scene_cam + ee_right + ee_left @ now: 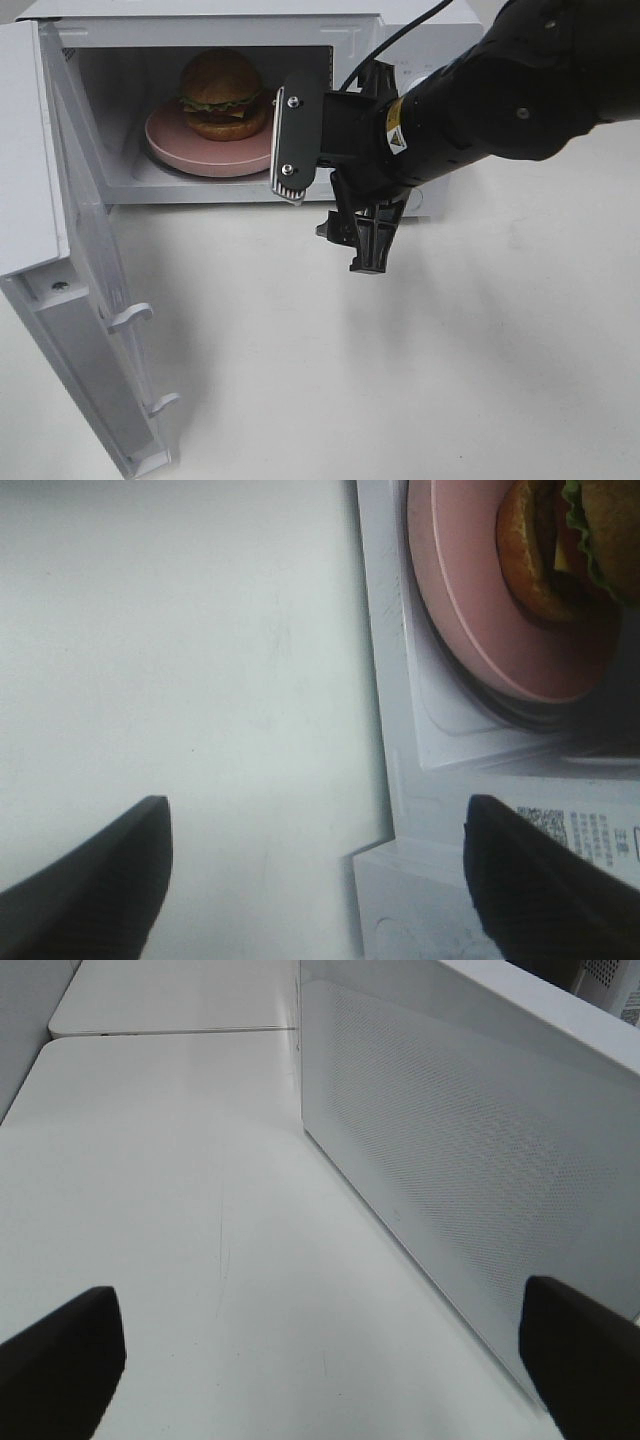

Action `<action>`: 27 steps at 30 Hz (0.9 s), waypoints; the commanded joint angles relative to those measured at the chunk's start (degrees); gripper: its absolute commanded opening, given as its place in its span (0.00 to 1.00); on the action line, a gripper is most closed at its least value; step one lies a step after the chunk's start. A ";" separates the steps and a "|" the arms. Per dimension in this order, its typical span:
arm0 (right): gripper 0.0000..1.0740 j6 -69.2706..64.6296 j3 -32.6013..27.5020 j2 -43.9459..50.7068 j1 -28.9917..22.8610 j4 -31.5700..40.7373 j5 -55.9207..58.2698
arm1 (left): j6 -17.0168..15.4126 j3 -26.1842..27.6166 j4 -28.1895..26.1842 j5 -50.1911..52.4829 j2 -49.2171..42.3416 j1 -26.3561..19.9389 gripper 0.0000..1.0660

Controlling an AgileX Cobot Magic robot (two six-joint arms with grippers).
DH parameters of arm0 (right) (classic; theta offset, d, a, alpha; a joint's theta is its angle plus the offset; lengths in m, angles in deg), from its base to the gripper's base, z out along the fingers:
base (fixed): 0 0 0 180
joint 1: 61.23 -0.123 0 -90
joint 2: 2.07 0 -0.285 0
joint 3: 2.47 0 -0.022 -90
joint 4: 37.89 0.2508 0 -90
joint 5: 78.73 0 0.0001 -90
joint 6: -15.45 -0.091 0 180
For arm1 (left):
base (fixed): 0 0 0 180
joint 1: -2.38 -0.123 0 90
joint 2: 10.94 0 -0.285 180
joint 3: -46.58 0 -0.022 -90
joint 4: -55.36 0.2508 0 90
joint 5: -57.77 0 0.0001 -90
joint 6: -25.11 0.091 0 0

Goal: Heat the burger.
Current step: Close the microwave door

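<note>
Black right claw [316, 880], glossy domed burger [222, 92] — pink plate [168, 140]

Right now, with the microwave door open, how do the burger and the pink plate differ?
The burger is tall and domed; the pink plate is flat and wider. The burger is layered in golden-brown, green and yellow; the pink plate is one plain colour. The burger rests on top of the pink plate, which lies at the bottom of the microwave. Both sit inside the open microwave.
</note>
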 commanded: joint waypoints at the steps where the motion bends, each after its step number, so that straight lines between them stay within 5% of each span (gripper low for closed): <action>1: 0.71 -5.61 -2.35 3.61 -0.06 -0.23 2.29 | -0.23 -0.11 -0.46 0.52 -1.03 -0.11 0.94; 18: 0.70 -21.14 -13.06 18.79 -0.06 4.47 7.22 | -0.23 -0.11 -0.46 0.52 -1.03 -0.11 0.94; 27: 0.70 -29.74 -13.98 27.56 -0.06 7.45 16.50 | -0.23 -0.11 -0.46 0.52 -1.03 -0.11 0.94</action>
